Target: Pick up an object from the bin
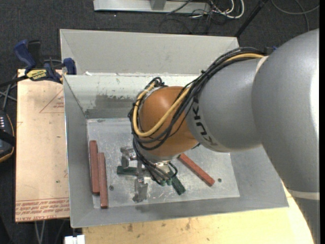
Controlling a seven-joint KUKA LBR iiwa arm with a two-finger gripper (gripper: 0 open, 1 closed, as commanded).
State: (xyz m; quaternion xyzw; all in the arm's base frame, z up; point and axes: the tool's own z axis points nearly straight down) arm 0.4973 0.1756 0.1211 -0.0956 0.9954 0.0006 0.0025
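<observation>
Grey bin (76, 136) seen from above, with the arm (284, 111) reaching in from the right and the pincer (143, 183) low over the floor near the front wall.

Well left of the pincer, two red-brown sticks lying side by side and lengthwise: the outer stick (94, 166) farthest from the pincer, the inner stick (103, 182) touching or almost touching it and set a little nearer the front.

Just left of the pincer, a dark green bar (126, 171) flat on the floor, its near end lost under the pincer's metal parts.

Pincer itself directly over these dark green things; how wide it stands cannot be told, nor whether anything is gripped.

Right behind the pincer, the wrist's rounded orange cover (162, 118), wrapped in looping black and yellow cables (152, 132).

Just right of the pincer, a second dark green piece (177, 186), tilted and poking out from under it.

Farther right of the pincer, a red stick (197, 170) lying aslant on bare floor, apart from the green piece.
</observation>
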